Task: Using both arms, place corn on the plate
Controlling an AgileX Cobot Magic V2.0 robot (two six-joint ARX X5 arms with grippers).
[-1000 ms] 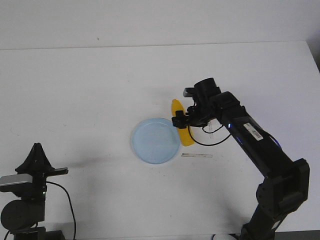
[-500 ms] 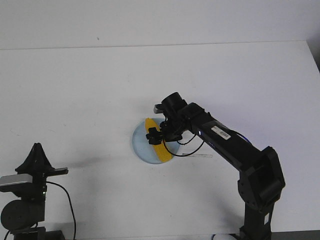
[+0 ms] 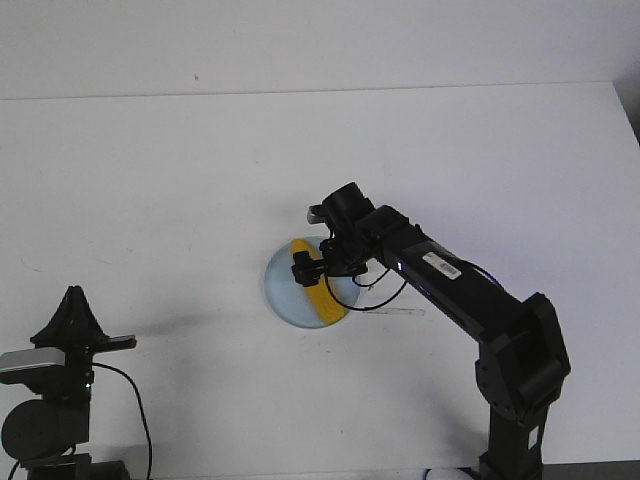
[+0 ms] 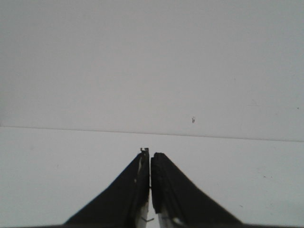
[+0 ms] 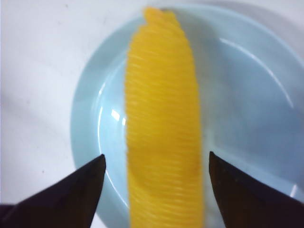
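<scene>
The corn [image 3: 312, 286] lies on the plate [image 3: 282, 295], running from about 11 to 5 o'clock, with the right end effector [image 5: 156, 166] spread and clear of both its sides. Judged best: lift straight up so neither finger nudges the cob toward the 5 o'clock rim. The left end effector [image 4: 150, 164], pressed together, sits well apart over bare surface [image 3: 180, 180], leaving ample room.

Yellow corn [image 3: 311, 285] lying on pale-blue plate [image 3: 282, 295]
</scene>
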